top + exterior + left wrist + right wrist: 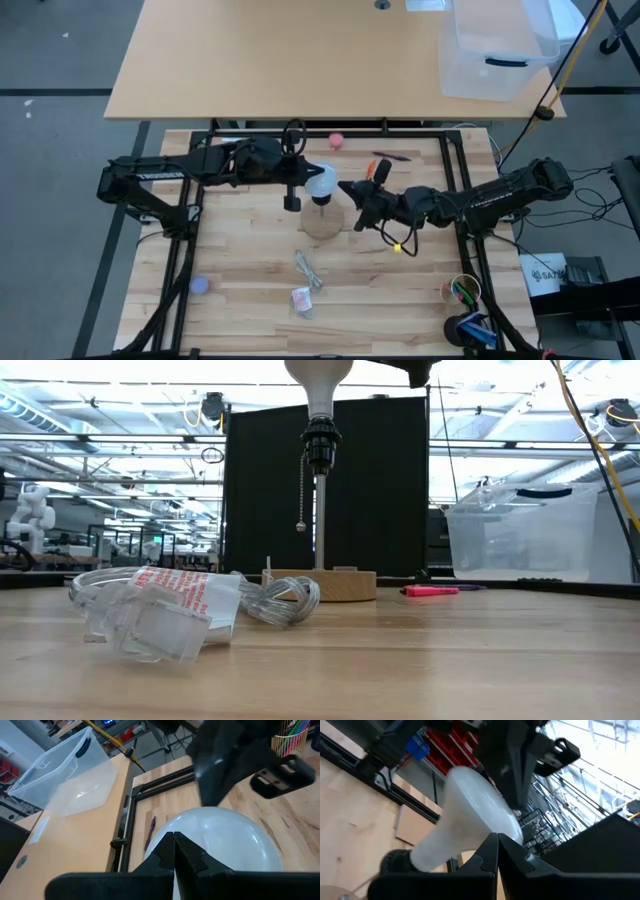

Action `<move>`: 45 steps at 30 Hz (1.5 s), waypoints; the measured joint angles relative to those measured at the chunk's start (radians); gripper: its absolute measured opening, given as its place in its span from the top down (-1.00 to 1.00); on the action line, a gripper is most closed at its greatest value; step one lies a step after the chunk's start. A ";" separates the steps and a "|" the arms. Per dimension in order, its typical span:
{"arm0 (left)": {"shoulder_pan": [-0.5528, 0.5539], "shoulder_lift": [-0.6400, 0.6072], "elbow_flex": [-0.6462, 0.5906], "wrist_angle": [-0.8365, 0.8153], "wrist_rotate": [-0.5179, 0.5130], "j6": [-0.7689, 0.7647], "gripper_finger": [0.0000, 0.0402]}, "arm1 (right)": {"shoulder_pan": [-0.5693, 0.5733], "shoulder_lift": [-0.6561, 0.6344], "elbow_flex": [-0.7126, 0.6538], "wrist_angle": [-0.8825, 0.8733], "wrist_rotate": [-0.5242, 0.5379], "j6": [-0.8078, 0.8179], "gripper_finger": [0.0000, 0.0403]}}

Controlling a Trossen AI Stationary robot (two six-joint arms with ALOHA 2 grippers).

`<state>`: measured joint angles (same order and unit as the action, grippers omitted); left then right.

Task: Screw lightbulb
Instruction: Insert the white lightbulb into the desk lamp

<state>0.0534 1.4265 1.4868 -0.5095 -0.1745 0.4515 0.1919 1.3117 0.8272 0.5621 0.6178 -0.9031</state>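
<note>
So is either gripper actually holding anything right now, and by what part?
Neither: both the left gripper and right gripper are shut beside the lightbulb.

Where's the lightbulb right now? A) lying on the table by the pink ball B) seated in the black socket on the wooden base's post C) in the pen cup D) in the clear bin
B: the lightbulb sits base-down in the black socket atop the post of the wooden base.

Two arms matte black, boxy jointed links. White lettering along left arm [150, 172] forearm and right arm [500, 195] forearm. Left gripper [174, 862] and right gripper [497, 857]: black angular fingers, notched inner edges.
</note>
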 joint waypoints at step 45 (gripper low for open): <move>0.015 -0.001 0.002 -0.011 0.013 -0.051 1.00 | -0.044 0.000 0.000 -0.023 -0.103 -0.054 1.00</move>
<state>0.0688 1.4254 1.4890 -0.5209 -0.1612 0.4002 0.1483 1.3117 0.8272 0.5396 0.5144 -0.9569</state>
